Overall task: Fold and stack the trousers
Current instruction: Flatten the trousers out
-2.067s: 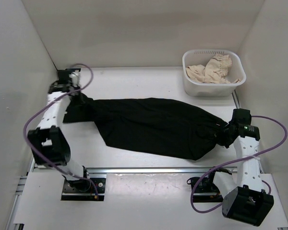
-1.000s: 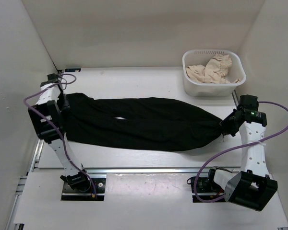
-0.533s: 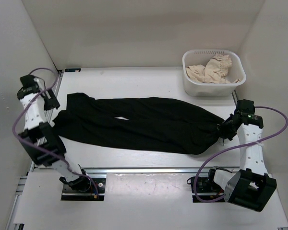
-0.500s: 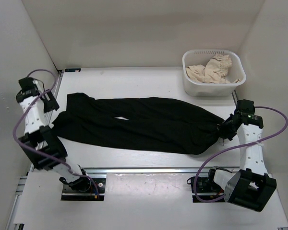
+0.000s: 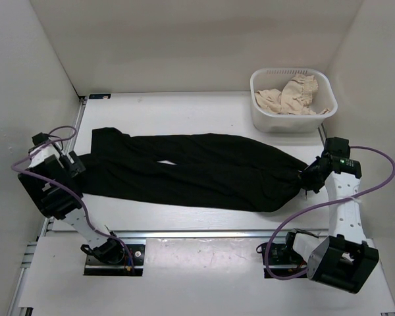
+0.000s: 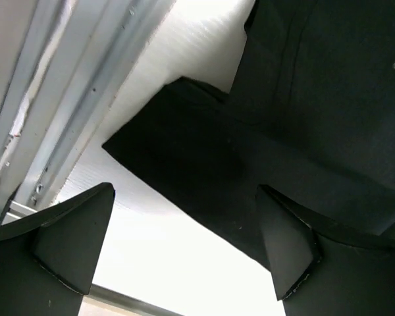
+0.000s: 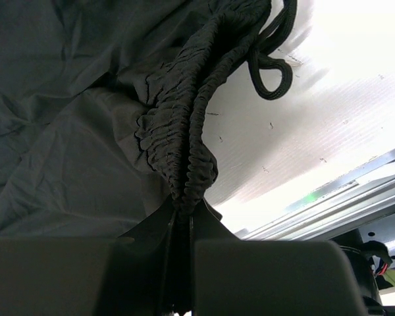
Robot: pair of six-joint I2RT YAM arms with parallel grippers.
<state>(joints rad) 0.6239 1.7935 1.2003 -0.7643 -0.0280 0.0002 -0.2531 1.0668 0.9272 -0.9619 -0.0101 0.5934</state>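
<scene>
The black trousers [image 5: 197, 170] lie stretched flat across the table, leg ends at the left, waist at the right. My left gripper [image 5: 72, 164] hovers open at the leg ends, holding nothing. In the left wrist view its fingers [image 6: 76, 240] stand wide apart, and a leg hem [image 6: 204, 164] lies on the white table below them. My right gripper [image 5: 309, 178] is shut on the gathered elastic waistband [image 7: 187, 164] and pinches it between its jaws [image 7: 186, 227]. The waist's drawstring [image 7: 271, 72] loops loose on the table beyond.
A white basket [image 5: 263, 115] holding a beige frilly cloth [image 5: 291, 93] stands at the back right. White walls close in the left, back and right sides. A metal rail [image 6: 66, 99] runs along the table's left edge, close to my left gripper.
My left gripper opened, let go of the leg ends and drew back toward the near left. The trousers settled flat. The right gripper kept its hold and barely moved.
</scene>
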